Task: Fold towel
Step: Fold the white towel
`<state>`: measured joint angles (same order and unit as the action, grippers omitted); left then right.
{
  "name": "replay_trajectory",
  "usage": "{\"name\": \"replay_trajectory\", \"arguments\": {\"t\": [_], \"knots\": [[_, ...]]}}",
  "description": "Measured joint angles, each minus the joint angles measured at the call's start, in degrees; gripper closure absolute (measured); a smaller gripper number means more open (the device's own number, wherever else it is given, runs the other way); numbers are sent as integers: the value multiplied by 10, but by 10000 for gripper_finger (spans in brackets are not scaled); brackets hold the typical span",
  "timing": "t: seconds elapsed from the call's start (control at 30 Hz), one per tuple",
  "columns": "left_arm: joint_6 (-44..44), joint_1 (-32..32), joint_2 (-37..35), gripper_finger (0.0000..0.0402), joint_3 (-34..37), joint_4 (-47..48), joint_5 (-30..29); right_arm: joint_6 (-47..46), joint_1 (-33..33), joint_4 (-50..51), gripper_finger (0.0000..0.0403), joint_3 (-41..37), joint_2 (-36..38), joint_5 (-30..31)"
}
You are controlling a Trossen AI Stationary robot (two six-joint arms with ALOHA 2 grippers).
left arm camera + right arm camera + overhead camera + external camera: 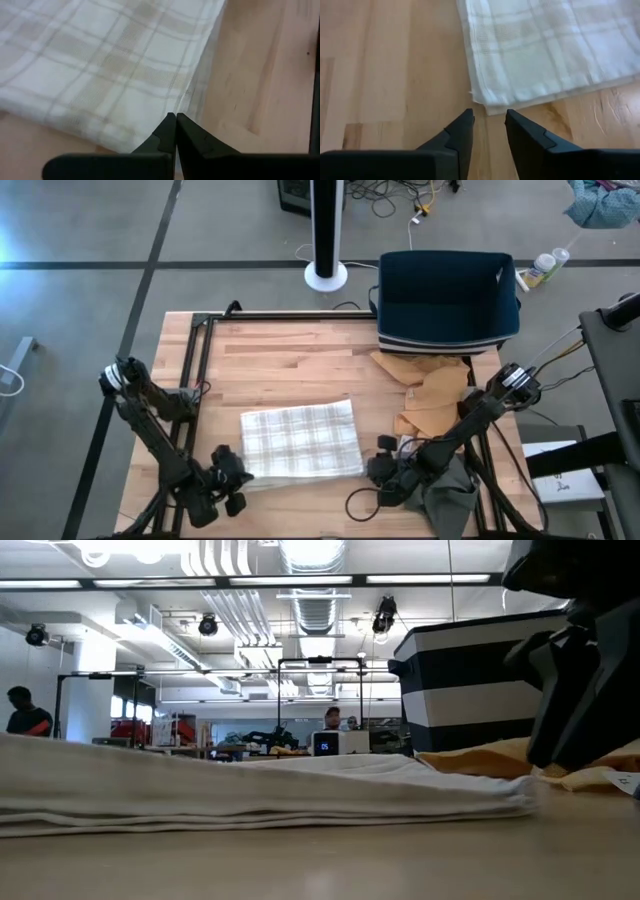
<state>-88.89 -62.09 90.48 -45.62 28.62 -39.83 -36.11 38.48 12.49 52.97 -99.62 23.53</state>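
- Wooden surface point(290, 350) carries a folded towel point(300, 440).
- Left pincer point(175, 120) is pressed together at one towel corner; right pincer point(489, 116) is spread, just short of another.
- Layers could be dragged apart if an edge is snagged.

A: What sat at the far right corner of the bench point(290, 360)?

B: A dark blue bin point(447, 298) with striped sides, and tan cloths point(432, 392) lay heaped just in front of it. A grey cloth point(453, 492) hung at the bench's right near edge.

A: And beyond it?

B: A white fan stand point(326, 240) stood on the floor, with a bottle point(545, 266) off to the right.
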Motion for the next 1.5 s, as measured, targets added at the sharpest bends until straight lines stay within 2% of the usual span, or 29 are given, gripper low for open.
{"name": "replay_trajectory", "arguments": {"t": [0.23,0.37,0.57,0.77,1.0,1.2,1.5], "knots": [[-81,-32,0,401,3,16,-45,1,-7,-33,289,0,-18,-11],[-122,-38,0,401,4,38,-50,1,-6,-58,297,0,-40,-21],[-145,-39,0,401,4,45,-68,0,-8,-61,302,14,-53,-25],[-159,-40,0,401,4,49,-90,18,-8,-60,287,31,-53,-25],[-176,-48,0,401,4,57,-91,33,-13,-59,275,39,-52,-25],[-216,-54,0,401,4,76,-92,33,-21,-73,281,39,-74,-25],[-196,-72,0,401,4,74,-68,32,-24,-68,280,35,-74,-25]]}}
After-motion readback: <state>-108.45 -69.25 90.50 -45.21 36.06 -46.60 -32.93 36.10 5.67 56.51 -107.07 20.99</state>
